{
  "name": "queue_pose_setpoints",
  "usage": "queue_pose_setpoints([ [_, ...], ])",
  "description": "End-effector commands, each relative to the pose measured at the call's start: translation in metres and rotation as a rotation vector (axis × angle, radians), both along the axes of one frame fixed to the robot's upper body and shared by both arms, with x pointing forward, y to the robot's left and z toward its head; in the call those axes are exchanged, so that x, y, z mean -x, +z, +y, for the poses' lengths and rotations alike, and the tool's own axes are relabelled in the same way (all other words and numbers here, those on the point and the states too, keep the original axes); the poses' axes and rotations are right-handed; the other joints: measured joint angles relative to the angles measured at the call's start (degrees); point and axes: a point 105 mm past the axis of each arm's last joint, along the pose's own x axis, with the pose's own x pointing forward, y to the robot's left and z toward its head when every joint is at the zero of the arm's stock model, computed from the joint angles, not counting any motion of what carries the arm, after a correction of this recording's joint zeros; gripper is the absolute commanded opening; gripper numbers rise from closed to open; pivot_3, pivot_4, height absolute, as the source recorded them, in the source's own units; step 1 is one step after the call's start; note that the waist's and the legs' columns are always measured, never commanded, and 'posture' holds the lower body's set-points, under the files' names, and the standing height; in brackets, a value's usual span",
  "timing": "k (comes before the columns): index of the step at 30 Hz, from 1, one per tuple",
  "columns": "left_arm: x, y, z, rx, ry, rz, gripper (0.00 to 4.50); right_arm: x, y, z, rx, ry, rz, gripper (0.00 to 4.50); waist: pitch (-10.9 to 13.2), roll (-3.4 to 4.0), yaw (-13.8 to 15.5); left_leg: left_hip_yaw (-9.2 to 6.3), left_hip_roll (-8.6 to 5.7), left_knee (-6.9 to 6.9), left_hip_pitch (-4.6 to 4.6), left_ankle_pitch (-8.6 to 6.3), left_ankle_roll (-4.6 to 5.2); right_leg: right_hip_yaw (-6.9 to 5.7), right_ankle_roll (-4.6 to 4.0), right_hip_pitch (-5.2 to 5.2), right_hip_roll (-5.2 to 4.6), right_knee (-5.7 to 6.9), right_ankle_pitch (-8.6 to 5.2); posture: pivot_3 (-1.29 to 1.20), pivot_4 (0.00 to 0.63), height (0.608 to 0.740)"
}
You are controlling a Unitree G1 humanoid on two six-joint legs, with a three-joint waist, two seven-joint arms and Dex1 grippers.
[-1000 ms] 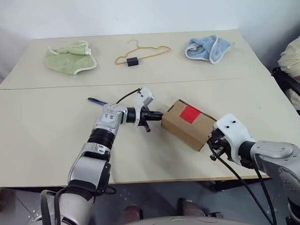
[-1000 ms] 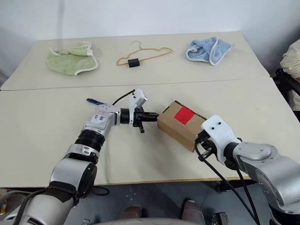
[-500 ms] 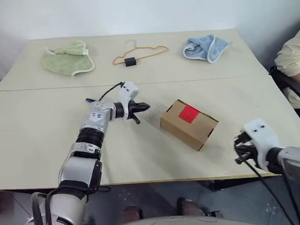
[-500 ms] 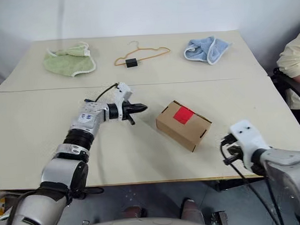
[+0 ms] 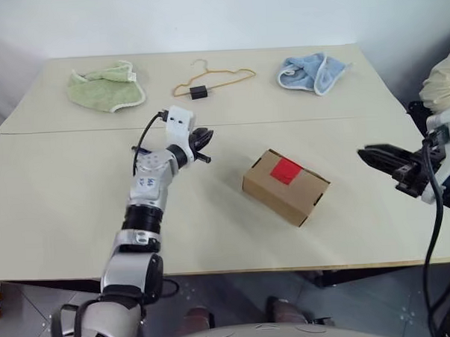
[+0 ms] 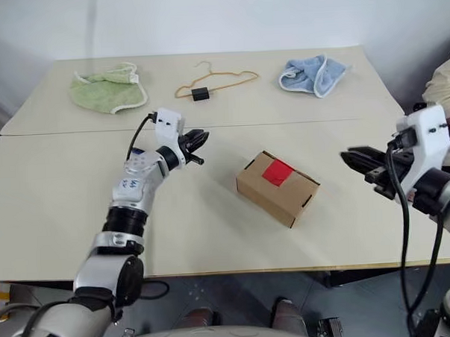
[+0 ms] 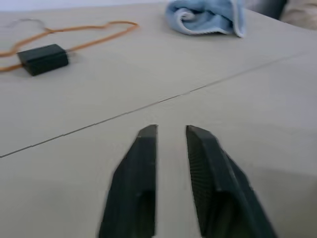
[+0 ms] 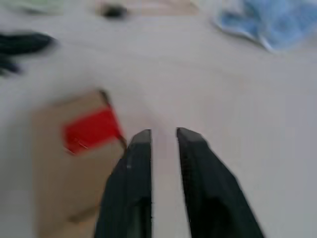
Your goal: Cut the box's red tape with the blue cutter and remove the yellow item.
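The brown box (image 5: 284, 188) lies closed in the middle of the near table, with the red tape (image 5: 286, 169) on its top. My left gripper (image 5: 204, 138) hovers to the box's far left, apart from it. Its fingers (image 7: 143, 148) stand slightly open with nothing between them. My right gripper (image 5: 368, 154) hangs to the right of the box, raised above the table and pointing at it, open and empty (image 8: 162, 134). The blue cutter (image 6: 135, 152) lies on the table, mostly hidden behind my left forearm. The yellow item shows partly at the left edge, below the table.
Along the far table lie a pale green cloth (image 5: 105, 86), an orange wire hanger (image 5: 221, 79) with a black clip (image 5: 199, 93), and a light blue cloth (image 5: 310, 71). A person's sleeve (image 5: 444, 80) shows at the right edge.
Both grippers have left the box's ends. The left drew back toward the far left, the right lifted and swung out to the right. Both went from shut to slightly open. The box stays put.
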Motion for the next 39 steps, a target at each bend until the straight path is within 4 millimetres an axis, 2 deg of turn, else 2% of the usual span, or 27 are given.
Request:
queue_pose_setpoints([
  [1,0.007,0.018,0.003,-0.015,0.072,-0.098,2.09,-0.005,0.0,0.001,0.046,0.057,-0.046,2.27,0.0,-0.02,0.0,0.0,0.0,0.0,0.0,0.0,0.0,0.0,0.0,0.01,0.0,-0.02,0.0,0.0,0.15,0.74],
  [7,0.021,0.015,0.01,-0.075,0.172,-0.127,3.9,-0.017,-0.004,0.005,0.077,0.124,-0.069,4.31,0.0,-0.02,-0.1,0.01,0.0,0.0,0.03,0.01,-0.02,0.01,0.0,0.0,0.0,0.0,0.0,0.0,0.15,0.74],
  [8,0.023,0.015,0.01,-0.078,0.181,-0.128,4.22,-0.019,-0.005,0.006,0.076,0.134,-0.073,4.5,0.0,-0.02,-0.1,0.01,0.0,0.0,0.03,0.02,-0.03,0.01,0.0,0.0,0.0,0.01,0.0,0.0,0.15,0.74],
  [9,0.024,0.016,0.01,-0.085,0.189,-0.134,4.49,-0.02,-0.006,0.007,0.078,0.141,-0.074,4.5,0.0,-0.02,-0.1,0.01,0.0,0.0,0.03,0.02,-0.03,0.01,0.0,0.0,0.0,0.01,0.0,0.0,0.15,0.74],
  [12,0.027,0.016,0.008,-0.1,0.227,-0.142,4.49,-0.024,-0.011,0.009,0.097,0.155,-0.069,4.5,0.0,-0.02,-0.1,0.01,0.0,0.01,0.03,0.02,-0.03,0.01,0.0,0.01,0.0,0.0,0.0,0.0,0.15,0.74],
  [18,0.025,0.017,0.021,-0.069,0.402,-0.135,4.49,-0.033,-0.016,0.009,0.113,0.148,-0.071,4.5,0.0,-0.02,0.0,0.01,0.0,0.02,0.03,0.02,-0.03,0.01,0.0,0.02,0.0,-0.02,0.0,0.0,0.15,0.74],
  [23,0.011,0.014,0.033,0.065,0.585,0.003,4.49,-0.037,-0.019,0.01,0.121,0.147,-0.065,4.5,0.0,-0.03,0.1,0.01,0.0,0.03,0.02,0.02,-0.03,0.01,0.0,0.02,0.0,-0.02,0.0,0.0,0.15,0.74],
  [28,0.0,0.024,0.019,0.189,0.674,0.086,4.49,-0.038,-0.02,0.013,0.129,0.159,-0.058,4.5,0.0,-0.07,0.3,0.01,-0.01,0.03,0.0,0.01,-0.03,0.01,0.01,0.04,0.0,-0.08,0.0,0.0,0.15,0.74],
  [32,-0.002,0.026,0.012,0.182,0.699,0.092,4.49,-0.038,-0.019,0.013,0.131,0.163,-0.057,4.5,0.1,-0.1,0.3,0.01,-0.02,0.01,0.0,0.01,-0.04,0.0,0.01,0.03,0.0,-0.12,0.01,0.0,0.15,0.74],
  [35,0.001,0.027,0.024,0.17,0.852,0.085,4.49,-0.036,-0.014,0.019,0.139,0.215,-0.086,4.5,0.1,-0.11,0.0,0.02,-0.01,0.0,0.0,0.01,-0.04,0.0,0.01,0.02,0.0,-0.12,0.01,0.0,0.15,0.74],
  [39,0.006,0.019,0.032,0.229,0.955,0.122,4.49,-0.034,-0.007,0.029,0.138,0.327,-0.103,4.5,0.1,-0.11,0.0,0.01,-0.01,0.0,0.02,0.02,-0.06,0.0,0.01,0.02,0.0,-0.09,0.01,0.0,0.15,0.74],
])
